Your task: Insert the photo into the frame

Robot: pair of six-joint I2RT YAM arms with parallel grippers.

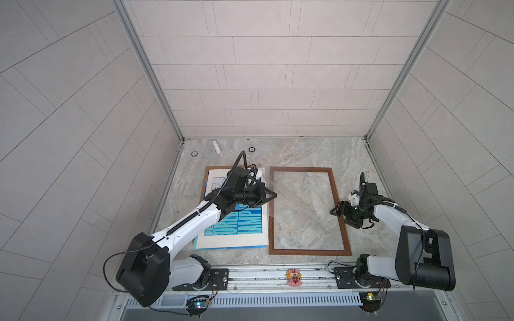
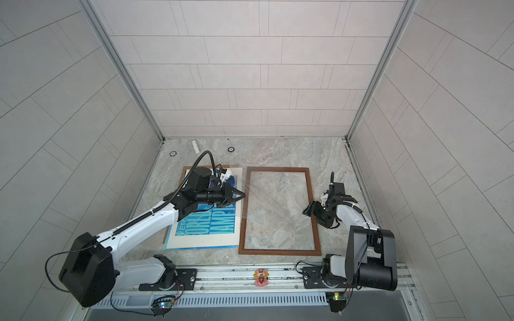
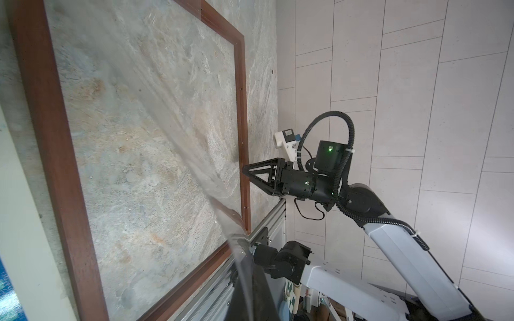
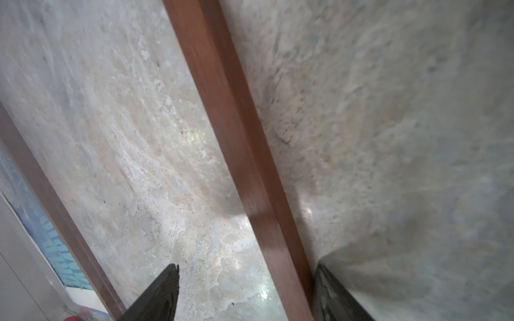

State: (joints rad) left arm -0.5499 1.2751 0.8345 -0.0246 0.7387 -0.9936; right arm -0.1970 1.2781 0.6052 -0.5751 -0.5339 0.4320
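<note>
Nearest to the robot, a small pink toy [image 1: 294, 277] stands on the front rail [image 1: 264, 273]. It seems to have no part in the work.

Behind it, on the desk [image 1: 306, 155], the photo [image 1: 236, 225] lies flat on the left with its printed side up. It rests on a brown board [image 1: 206, 183], whose edge shows at the photo's left and far sides. The photo is just beside the frame [image 1: 308, 252], not in it. The frame lies flat to the right, and inside its four rails only the desk surface is visible, so the main step is not yet done.

The left hand [image 1: 274, 195] hangs over the photo's right edge, with its tips pinched together on a clear sheet [image 3: 217, 194]. In the left wrist view this sheet rises at a slant from the frame's opening toward the hand. I judge it is the frame's cover, lifted at one side. The right hand [image 1: 338, 215] is wide, with one finger on each side of the frame's right rail, as the right wrist view shows. Whether it touches the wood I cannot tell.

In my judgement nearly all is left to do. The photo must be taken up, brought over and laid inside the rails, and the sheet and the board must find their places.

Farthest, near the back wall, a white tube [image 1: 216, 146] and two round discs [image 1: 252, 149] lie apart from everything.
</note>
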